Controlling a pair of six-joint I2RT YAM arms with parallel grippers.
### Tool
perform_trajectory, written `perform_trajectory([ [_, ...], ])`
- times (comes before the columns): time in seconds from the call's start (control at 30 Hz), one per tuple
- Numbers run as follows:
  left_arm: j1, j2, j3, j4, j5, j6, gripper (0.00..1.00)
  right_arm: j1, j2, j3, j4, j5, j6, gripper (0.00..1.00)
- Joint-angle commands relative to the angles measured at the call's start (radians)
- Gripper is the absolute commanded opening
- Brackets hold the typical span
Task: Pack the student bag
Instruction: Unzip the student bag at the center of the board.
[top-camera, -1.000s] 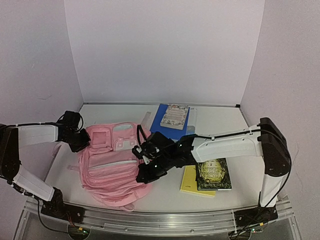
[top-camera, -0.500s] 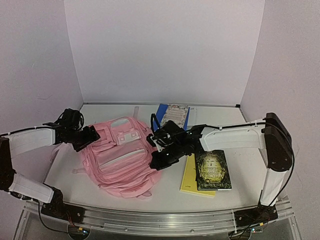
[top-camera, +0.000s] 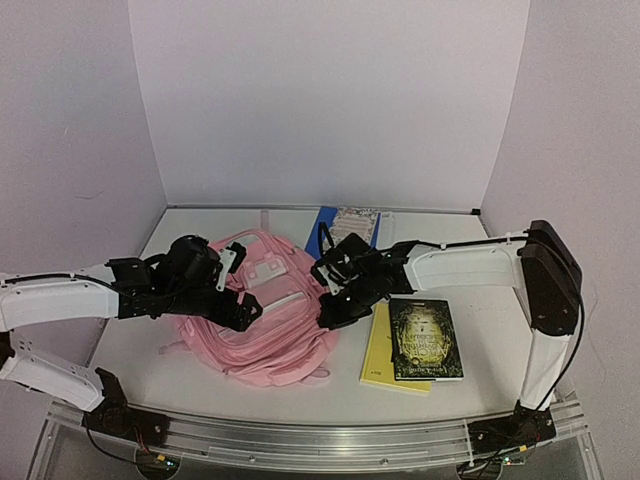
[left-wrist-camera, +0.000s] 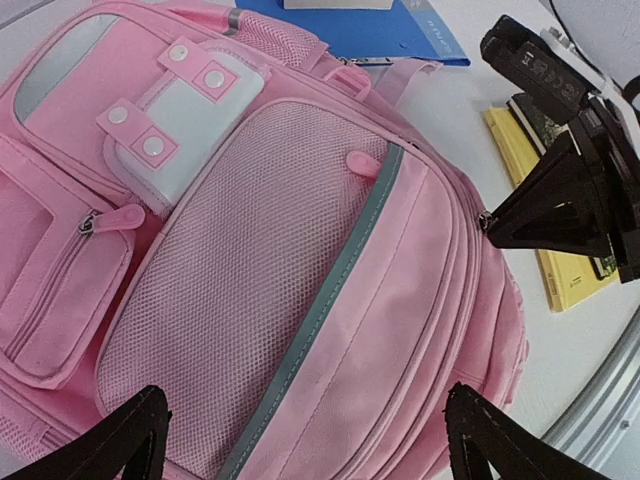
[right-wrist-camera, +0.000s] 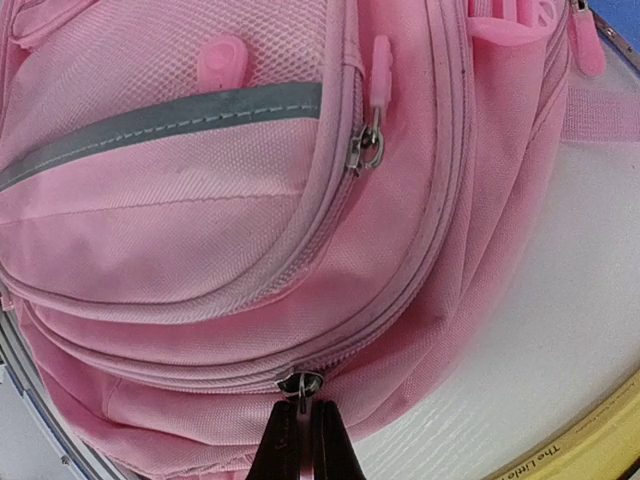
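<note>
One student bag (top-camera: 275, 335), four books, two arms. The bag is soft pink fabric with zipped mesh front pockets, pale grey-white patches and a grey stripe. It lies front-up on the table (top-camera: 340, 398), left of centre. The left fingers (left-wrist-camera: 130, 440) stand wide apart over its large front pocket. The right fingers (right-wrist-camera: 285, 440) are pinched together on a zip pull (right-wrist-camera: 300, 383) at the bag's right edge. To the right, a dark book (top-camera: 425, 340) rests on a yellow book (top-camera: 378, 360). Behind the bag, a patterned book (top-camera: 352, 215) rests on a blue book (top-camera: 325, 225).

Pink student bag (top-camera: 280, 342), yellow book (top-camera: 375, 362)
</note>
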Motion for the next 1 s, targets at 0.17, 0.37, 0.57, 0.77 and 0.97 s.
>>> perform_trajectory([
  [0.17,-0.058,0.005,0.106,-0.103,-0.261,0.009,0.96,0.008,0.011,0.027,0.096,-0.02,-0.016,0.0],
  [0.37,-0.169,0.129,0.113,-0.025,-0.077,0.116,0.94,0.008,0.018,0.037,0.096,-0.023,-0.014,0.0],
  [0.57,-0.209,0.238,0.144,-0.048,-0.155,0.142,0.94,0.007,0.014,0.035,0.096,-0.027,-0.01,0.0],
  [0.77,-0.209,0.288,0.173,-0.064,-0.265,0.13,0.72,0.007,0.011,0.031,0.097,-0.033,-0.009,0.0],
  [0.97,-0.21,0.303,0.169,-0.053,-0.258,0.13,0.62,0.008,0.005,0.027,0.096,-0.036,-0.011,0.0],
])
